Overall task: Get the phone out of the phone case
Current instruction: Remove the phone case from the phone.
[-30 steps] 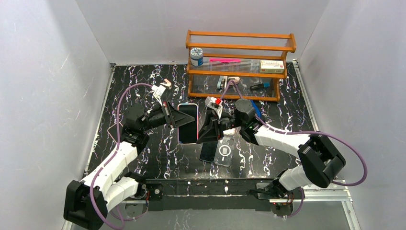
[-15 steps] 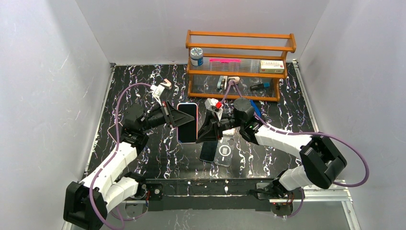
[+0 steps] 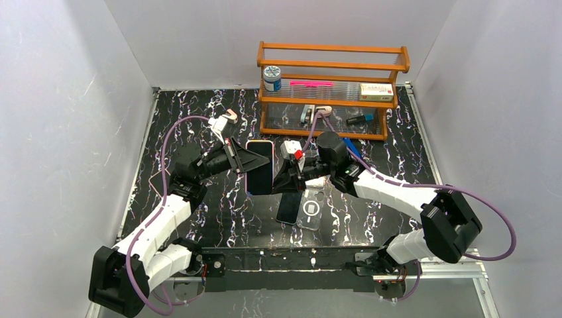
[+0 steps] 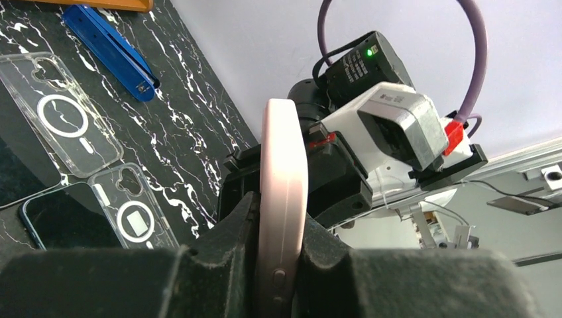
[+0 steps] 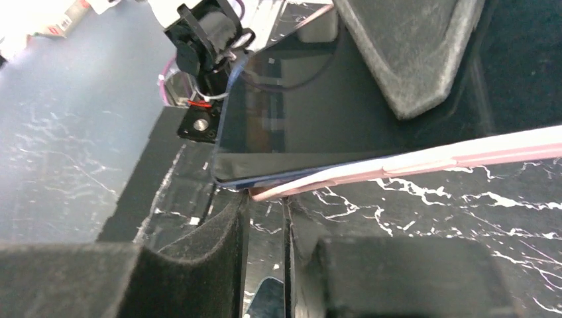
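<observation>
A phone [image 3: 260, 171] with a dark screen sits in a pink phone case [image 3: 260, 142] and is held off the table. My left gripper [image 3: 246, 162] is shut on its left long edge. In the left wrist view the case [image 4: 283, 165] stands edge-on between my left gripper's [image 4: 281, 228] pads. My right gripper [image 3: 279, 177] is at the right edge. In the right wrist view its tips [image 5: 265, 197] pinch the corner of the case [image 5: 411, 161], and there the pink lip has spread away from the phone [image 5: 298, 126].
A second dark phone [image 3: 287, 208] and a clear case [image 3: 311, 211] lie on the marble table below the right gripper. A blue tool [image 4: 109, 46] lies further back. A wooden rack [image 3: 325, 99] with small items stands at the far edge.
My right gripper shifted slightly at the phone's right edge and its jaws narrowed. The left gripper kept its hold and shifted the phone slightly away.
</observation>
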Available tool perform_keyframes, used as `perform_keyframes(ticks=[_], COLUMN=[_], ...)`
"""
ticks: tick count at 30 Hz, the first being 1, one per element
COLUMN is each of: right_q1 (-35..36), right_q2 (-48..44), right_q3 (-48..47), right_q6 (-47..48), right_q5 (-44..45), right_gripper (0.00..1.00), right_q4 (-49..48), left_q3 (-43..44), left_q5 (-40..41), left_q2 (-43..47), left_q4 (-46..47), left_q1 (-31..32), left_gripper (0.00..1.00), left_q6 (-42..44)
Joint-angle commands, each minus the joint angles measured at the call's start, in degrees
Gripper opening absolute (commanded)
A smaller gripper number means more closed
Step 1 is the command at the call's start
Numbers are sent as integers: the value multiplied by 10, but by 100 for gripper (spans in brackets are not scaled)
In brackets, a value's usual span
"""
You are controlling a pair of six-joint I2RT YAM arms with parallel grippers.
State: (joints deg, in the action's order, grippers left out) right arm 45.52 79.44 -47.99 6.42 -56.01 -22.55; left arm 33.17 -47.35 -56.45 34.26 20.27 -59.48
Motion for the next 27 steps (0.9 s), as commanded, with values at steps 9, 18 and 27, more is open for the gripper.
perform_keyframes(ticks=[9, 18, 27], right_q1=[0, -30, -32], right_q2=[4, 0, 59], right_q3=[-26, 70, 66], right_q6=[18, -345, -493], right_q5=[121, 142, 189], right_gripper=[1, 31, 36], right_q4=[-77, -383, -492], left_q3=[4, -15, -26], left_q5=[-9, -1, 8], left_q2=[11, 26, 24], left_q4=[40, 62, 92], left_q1=[17, 22, 45], left_gripper=[0, 0, 0], left_q6=[-101, -104, -120])
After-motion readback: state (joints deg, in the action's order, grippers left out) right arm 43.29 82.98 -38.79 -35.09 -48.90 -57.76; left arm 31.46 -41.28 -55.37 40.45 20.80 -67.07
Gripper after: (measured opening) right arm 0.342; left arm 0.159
